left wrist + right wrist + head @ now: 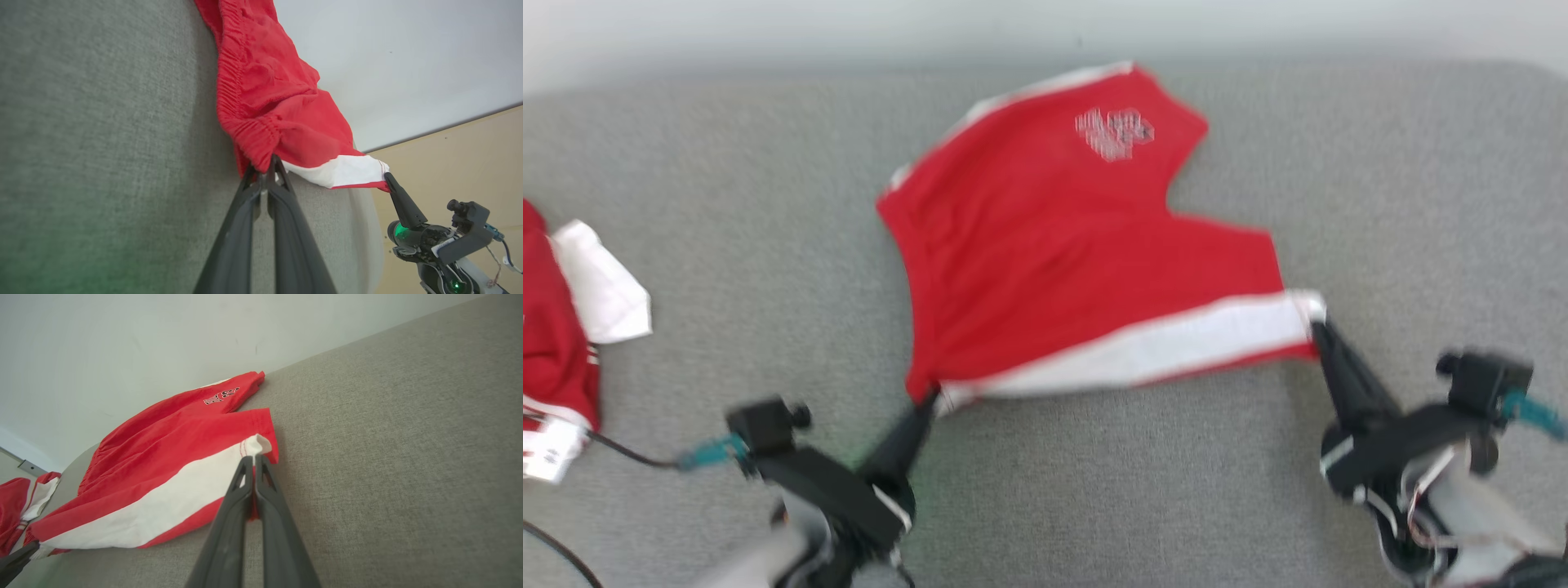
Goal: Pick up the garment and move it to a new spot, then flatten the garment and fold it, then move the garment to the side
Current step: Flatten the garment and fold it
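The garment (pixel 1062 245) is a pair of red shorts with a white side stripe and a pale printed logo, spread on the grey cloth surface. My left gripper (pixel 929 400) is shut on its near left corner, at the gathered waistband (pixel 253 139). My right gripper (pixel 1313 327) is shut on the near right corner, where the white stripe ends at the leg hem (pixel 255 447). The near edge hangs stretched between the two grippers, slightly lifted. The left wrist view shows my left gripper (pixel 265 169) pinching red fabric, with the right gripper (pixel 386 176) beyond. The garment (pixel 163 457) lies flat behind my right gripper (pixel 254 458).
A second red and white garment (pixel 560 327) lies bunched at the left edge of the grey surface (pixel 1339 188), also in the right wrist view (pixel 20 506). A black cable (pixel 621 453) trails near it. A pale wall borders the surface's far edge.
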